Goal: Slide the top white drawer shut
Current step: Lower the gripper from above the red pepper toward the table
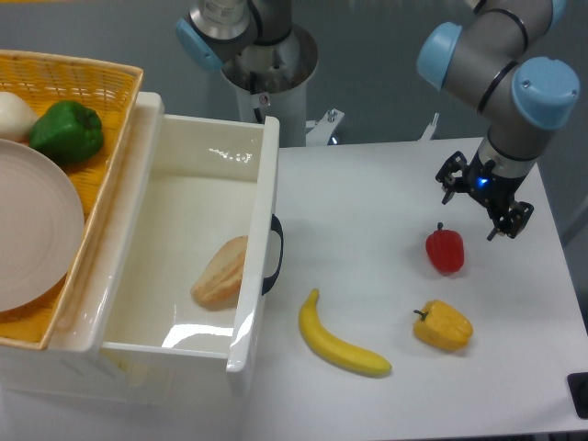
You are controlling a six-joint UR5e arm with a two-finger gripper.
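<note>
While the drawer stands pulled out, findings are as follows.
Gripper (pixel 484 195): fingers spread, holding nothing, hovering high above the table, off to one side of a red pepper (pixel 445 250).
Drawer (pixel 253 266): well left of the gripper in the camera view, handle (pixel 274 255) facing it.
Closing push: judged leftward in that view, against that front panel.

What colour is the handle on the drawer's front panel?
Dark, near black, against the white drawer; the handle shows clearly in the fixed camera view.
</note>
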